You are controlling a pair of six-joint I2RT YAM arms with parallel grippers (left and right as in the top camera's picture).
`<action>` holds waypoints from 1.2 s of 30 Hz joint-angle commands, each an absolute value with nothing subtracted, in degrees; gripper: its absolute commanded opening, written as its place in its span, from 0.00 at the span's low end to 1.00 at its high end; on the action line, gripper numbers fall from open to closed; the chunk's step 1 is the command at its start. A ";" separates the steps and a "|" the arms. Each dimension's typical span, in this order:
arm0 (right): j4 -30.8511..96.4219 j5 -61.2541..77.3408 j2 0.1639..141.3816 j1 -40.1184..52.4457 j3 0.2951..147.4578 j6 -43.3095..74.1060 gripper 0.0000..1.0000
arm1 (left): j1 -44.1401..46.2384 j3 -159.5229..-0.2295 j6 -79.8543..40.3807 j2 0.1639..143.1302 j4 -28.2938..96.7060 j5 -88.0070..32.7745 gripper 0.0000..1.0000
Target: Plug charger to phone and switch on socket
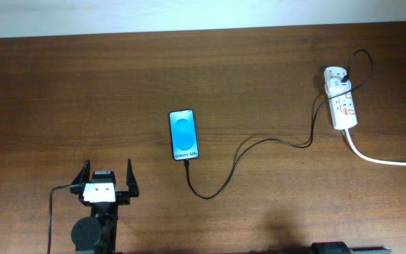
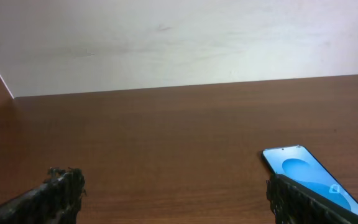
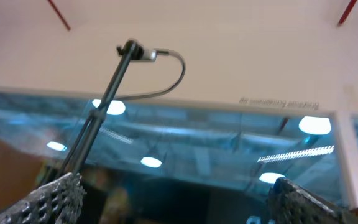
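Note:
The phone (image 1: 184, 135) lies flat mid-table, its blue screen lit. The charger (image 1: 259, 141), a thin black cable, meets the phone's near edge, loops toward me and runs right to the socket (image 1: 344, 107), a white strip with a plug block at its far end. My left gripper (image 1: 108, 176) hovers low near the front edge, left of and nearer than the phone, open and empty. In the left wrist view the left gripper (image 2: 176, 190) frames bare wood, and the phone (image 2: 303, 169) shows beside the right finger (image 2: 303, 202). My right gripper (image 3: 179, 193) is open, tilted up and away from the table.
A thick white cord (image 1: 383, 159) leaves the socket toward the right edge. A pale wall (image 2: 179, 43) backs the table's far side. Only a dark part of the right arm (image 1: 344, 248) shows at the front edge. A black pole with a cable (image 3: 104, 106) stands before ceiling lights.

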State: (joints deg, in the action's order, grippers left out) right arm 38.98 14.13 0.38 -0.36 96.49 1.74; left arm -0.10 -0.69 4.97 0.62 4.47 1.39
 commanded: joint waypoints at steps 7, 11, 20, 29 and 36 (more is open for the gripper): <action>9.80 3.31 0.36 -2.98 76.09 1.76 0.99 | -0.45 -0.54 5.91 0.34 4.75 0.80 0.99; -9.56 3.29 0.36 -2.98 59.18 1.74 0.99 | -0.45 -0.54 5.91 0.34 4.75 0.80 0.99; -13.23 -0.27 0.40 -2.98 25.23 1.76 0.99 | -0.45 -0.54 5.89 0.34 4.75 0.80 0.99; -12.01 -0.30 0.40 -2.98 5.67 1.74 0.99 | -0.45 -0.54 5.89 0.34 4.75 0.80 0.99; -0.58 -0.27 0.40 -2.98 1.26 1.74 0.99 | -0.45 -0.54 5.91 0.34 4.75 0.80 0.99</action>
State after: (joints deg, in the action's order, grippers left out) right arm -1.91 0.21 0.75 -3.01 2.74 1.50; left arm -0.10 -0.69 4.99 0.62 4.49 1.26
